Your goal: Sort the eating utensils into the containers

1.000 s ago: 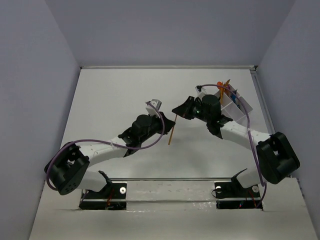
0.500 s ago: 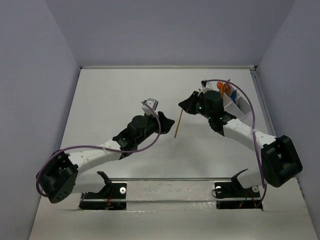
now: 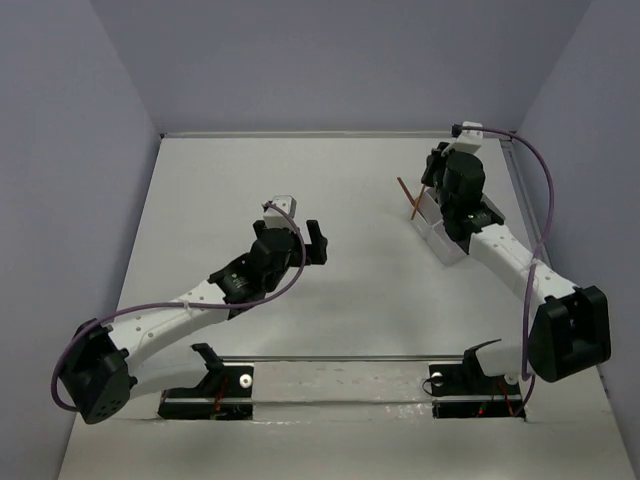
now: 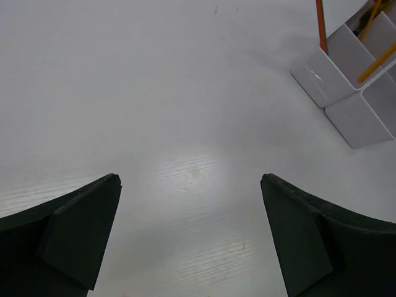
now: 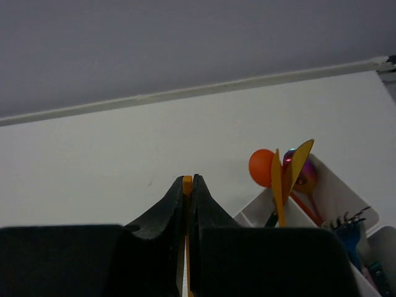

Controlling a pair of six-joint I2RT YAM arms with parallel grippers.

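Observation:
My right gripper [image 5: 190, 179] is shut on a thin orange utensil [image 5: 187, 183] and holds it at the back right [image 3: 406, 195]. The utensil slants down, and its lower end [image 4: 321, 25] reaches into or just against the end compartment of the white divided container [image 4: 337, 77]. Other utensils stand in the container [image 5: 334, 198]: an orange spoon [image 5: 261, 167], yellow pieces [image 5: 297, 164] and a blue fork [image 5: 349, 232]. My left gripper [image 4: 190, 185] hangs open over bare table at mid-left [image 3: 295, 240], with nothing between its fingers [image 4: 80, 235].
The white table [image 3: 230, 190] is walled in by grey panels on three sides. A raised rail [image 3: 330, 133] runs along its far edge. The container [image 3: 445, 228] stands close to the right wall, under my right arm.
The left gripper opened, let go of the orange utensil and drew back to the left. The right gripper, shut on the utensil, swung it back and right to the container.

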